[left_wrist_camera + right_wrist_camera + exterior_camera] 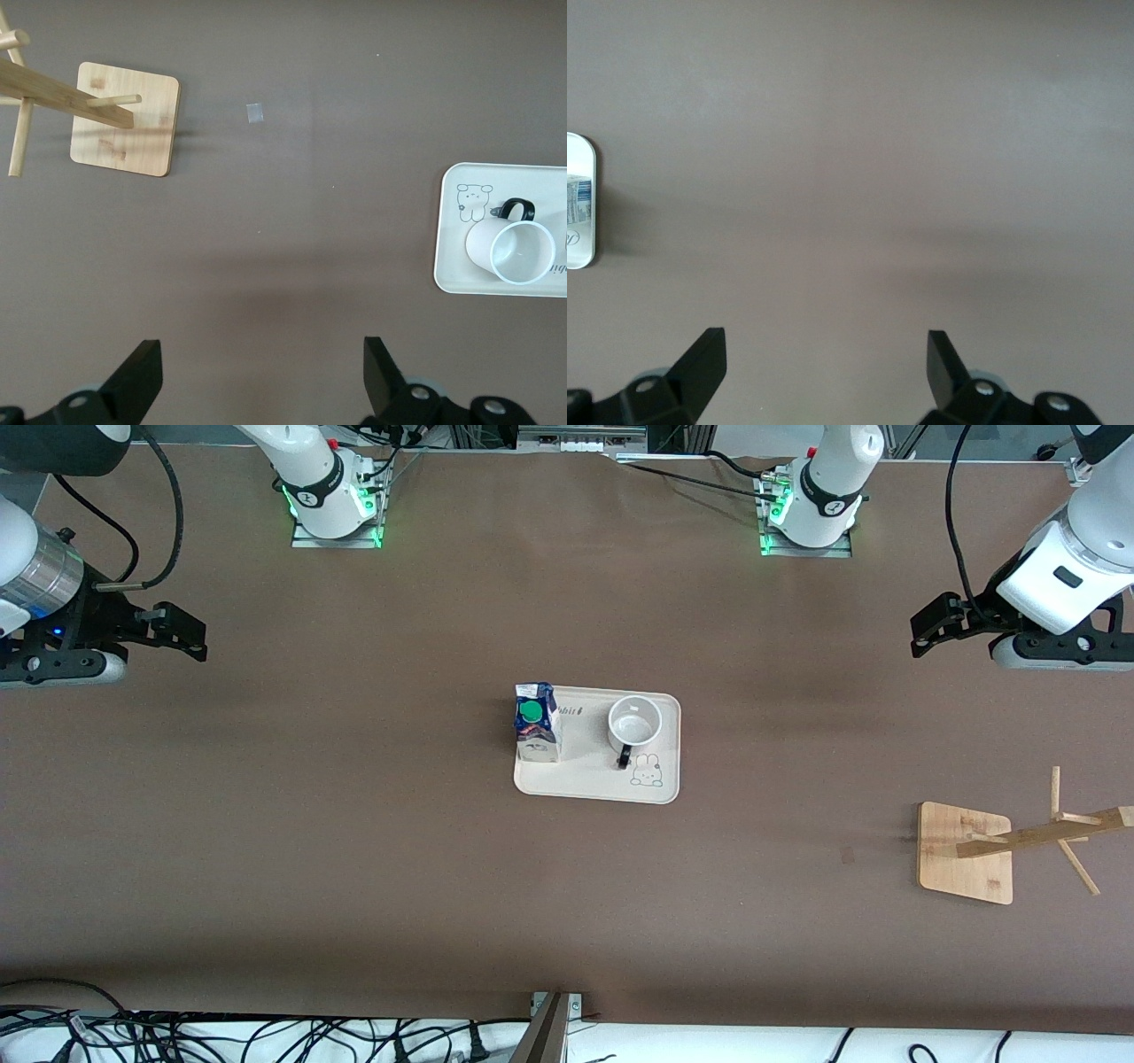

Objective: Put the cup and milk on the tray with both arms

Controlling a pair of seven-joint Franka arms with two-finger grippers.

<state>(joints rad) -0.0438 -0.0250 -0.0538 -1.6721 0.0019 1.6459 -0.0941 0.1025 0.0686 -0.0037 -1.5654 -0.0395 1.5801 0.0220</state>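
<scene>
On the middle of the brown tabletop (354, 850) lies the cream tray (585, 784), and both task items stand on it. The milk (537, 724) stands upright at the tray's end toward the right arm, its green cap facing up. The cup (634, 722) stands upright toward the left arm's end of the tray, mouth up, with its black handle pointing to about six o'clock in the front view, toward the front camera. The rabbit drawing (648, 771) is just beside the handle, nearer to the front camera than the cup. Cup and carton are apart, with bare tray between them.

The left end effector (930, 631) hangs over bare tabletop at the left arm's end, at roughly two o'clock from the tray in the front view, well apart from it. Its fingers (142, 376) are spread wide with nothing between them. The right end effector (182, 633) hangs over bare tabletop at the right arm's end, at roughly ten o'clock from the tray, its fingers (704, 354) likewise spread and holding nothing.

A wooden rack (966, 852) with a square base and a tilted pegged post stands toward the left arm's end, nearer to the front camera than the tray.
</scene>
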